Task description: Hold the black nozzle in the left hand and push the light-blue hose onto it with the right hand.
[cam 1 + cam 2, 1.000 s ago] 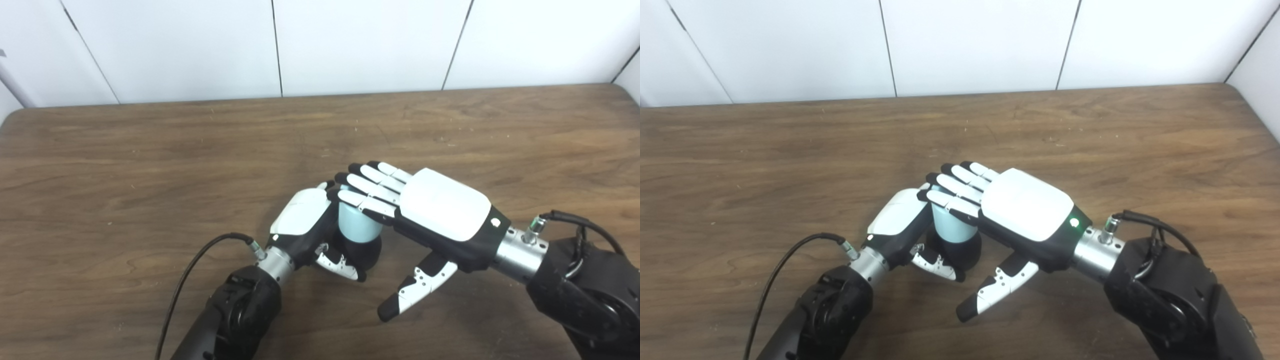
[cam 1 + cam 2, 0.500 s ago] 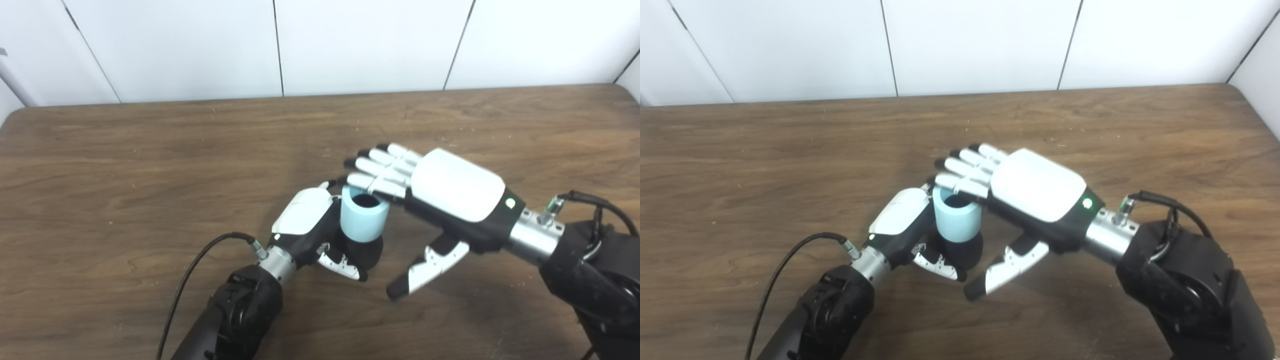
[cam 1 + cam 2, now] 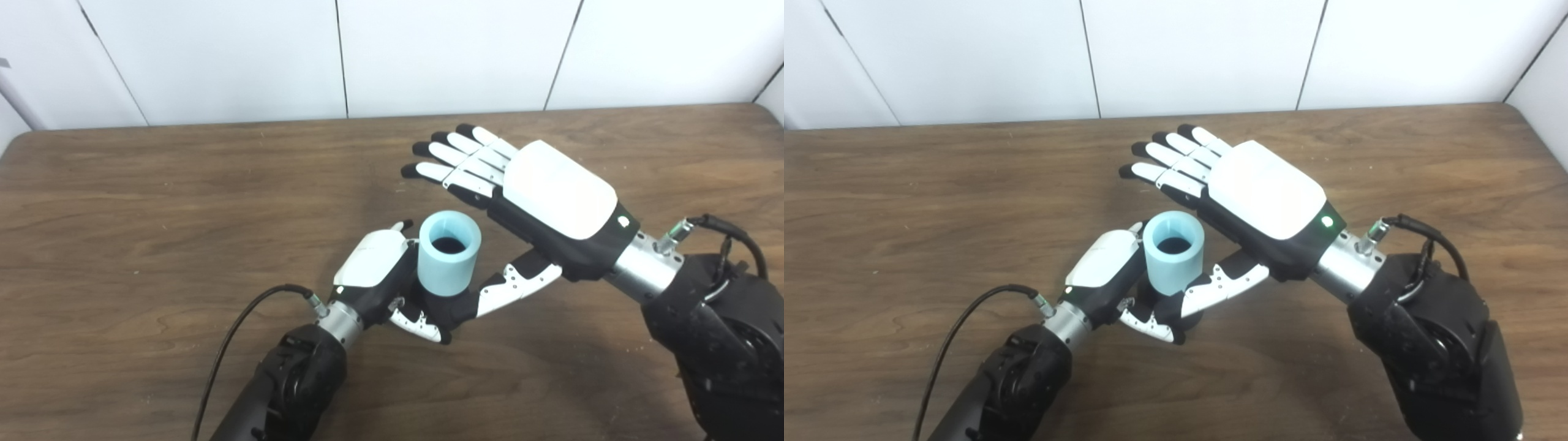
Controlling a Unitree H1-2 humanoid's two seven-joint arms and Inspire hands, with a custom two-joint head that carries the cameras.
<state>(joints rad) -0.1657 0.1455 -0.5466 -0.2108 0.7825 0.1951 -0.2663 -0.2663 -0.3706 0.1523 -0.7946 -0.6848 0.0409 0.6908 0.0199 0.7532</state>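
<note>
My left hand [image 3: 375, 269] is shut on the black nozzle [image 3: 442, 309], which stands on the wooden table near the middle. The light-blue hose [image 3: 448, 252], a short upright tube with its open end up, sits on top of the nozzle; it also shows in the right eye view [image 3: 1173, 251]. Most of the nozzle is hidden by the hose and my fingers. My right hand [image 3: 539, 196] is open and empty, palm down, raised above and to the right of the hose. Its thumb [image 3: 511, 288] reaches down beside the nozzle.
The brown wooden table [image 3: 153, 202] stretches to both sides, with a white panelled wall [image 3: 245, 55] behind it. A black cable [image 3: 245, 318] loops from my left wrist over the table.
My right hand has lifted off the top of the hose and moved up and back, fingers still spread. The hose stays on the nozzle in my left hand.
</note>
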